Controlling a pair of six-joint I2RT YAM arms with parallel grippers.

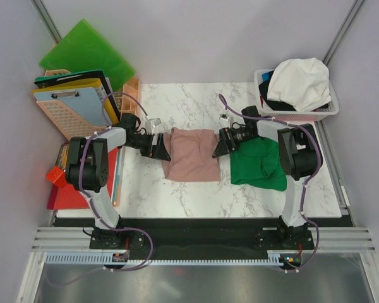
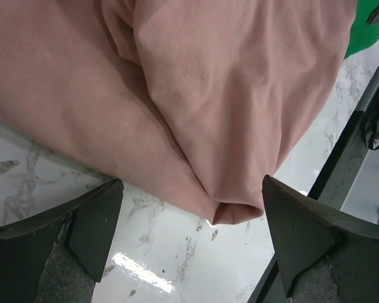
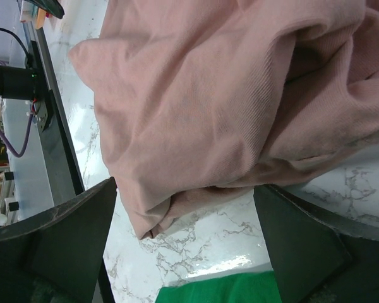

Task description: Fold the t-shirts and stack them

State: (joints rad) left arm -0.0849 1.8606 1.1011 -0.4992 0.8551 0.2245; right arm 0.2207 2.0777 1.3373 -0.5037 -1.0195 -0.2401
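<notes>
Mid-fold, by the look of it, the soft dusty-pink cloth t-shirt (image 1: 191, 153) lies bunched mid-way across the white marble table (image 1: 196, 101) between the left gripper (image 1: 164, 147) and right gripper (image 1: 218, 146), both gaping wide and empty, which probably next need to pinch its side edges.

left arm (image 1: 91, 167) and right arm (image 1: 297, 154) are the same build tbh, light grey links with chunky black joint housings, purple cables (image 1: 232, 108) looping down each one to black base plates (image 1: 108, 238) at the near edge of the table (image 1: 196, 98), and the gripper fingers (image 2: 303, 233) are plain matte black wedges
</notes>
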